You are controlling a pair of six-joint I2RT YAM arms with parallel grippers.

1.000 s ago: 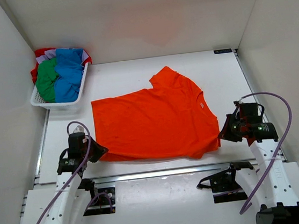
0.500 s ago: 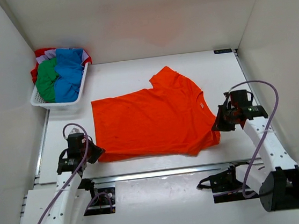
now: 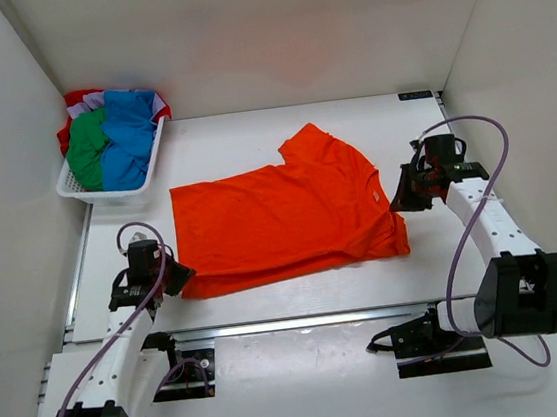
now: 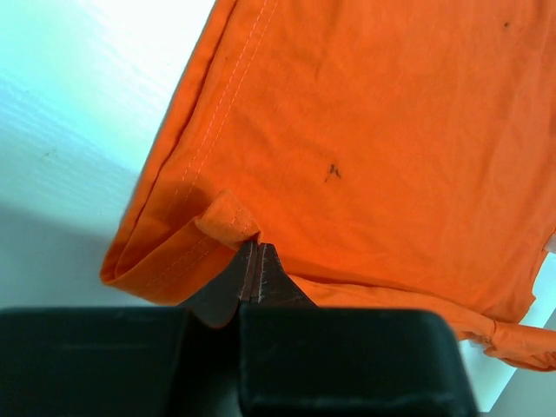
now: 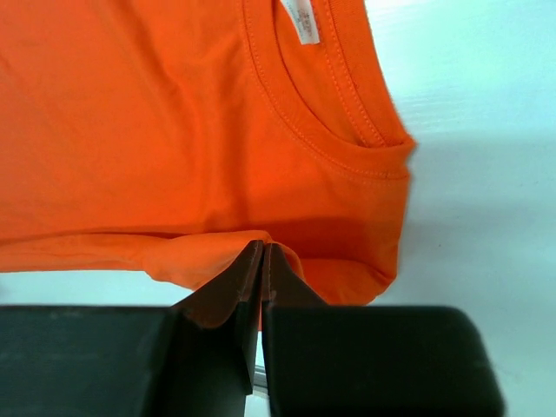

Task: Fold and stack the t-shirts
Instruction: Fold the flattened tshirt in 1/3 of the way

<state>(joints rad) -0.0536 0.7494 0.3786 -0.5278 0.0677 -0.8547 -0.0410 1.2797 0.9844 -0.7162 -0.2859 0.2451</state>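
A white table (image 3: 250,136) holds the orange shirt (image 3: 280,218), spread out at centre, collar to the right. The left gripper (image 3: 178,277) pinches its near hem corner, the right gripper (image 3: 399,203) the near shoulder by the collar: 2 grips likely meant to carry that edge over for a fold. Other shirts (image 3: 115,142) wait bundled in the basket (image 3: 81,194), far left.

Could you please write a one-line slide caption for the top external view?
Left gripper and right gripper pinch opposite ends of an orange t-shirt; basket of shirts far left.
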